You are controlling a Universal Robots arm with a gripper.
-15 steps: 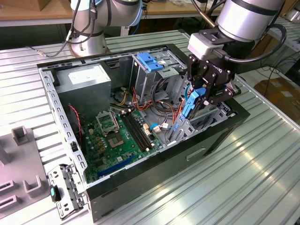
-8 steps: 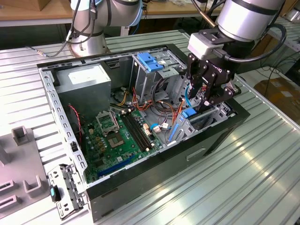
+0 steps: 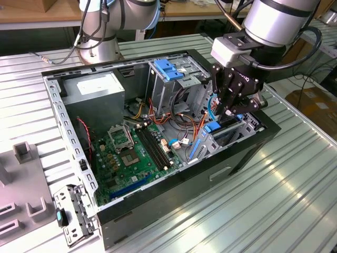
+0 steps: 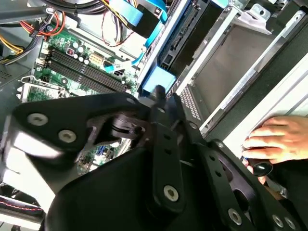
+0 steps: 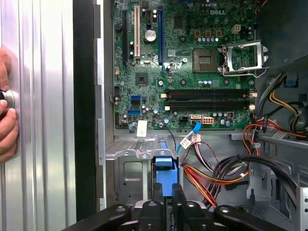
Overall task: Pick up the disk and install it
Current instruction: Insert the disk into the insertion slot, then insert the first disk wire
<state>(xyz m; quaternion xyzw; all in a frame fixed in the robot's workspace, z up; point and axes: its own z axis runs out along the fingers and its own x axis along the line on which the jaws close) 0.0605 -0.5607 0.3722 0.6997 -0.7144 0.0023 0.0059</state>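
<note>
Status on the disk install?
Gripper closing on the disk, at the drive bay. Cables close alongside. Person's hand beside the case.

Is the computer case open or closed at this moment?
Open. The computer case has no side panel on; the motherboard and cables lie exposed in the exterior view.

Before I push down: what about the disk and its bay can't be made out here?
Disk body: first wrist view, hidden behind the hand past its blue end.
How deep it sits in the drive bay: exterior view, the hand covers the slot.
Bay's lower part: second wrist view, blocked by the hand's black linkage.
</note>
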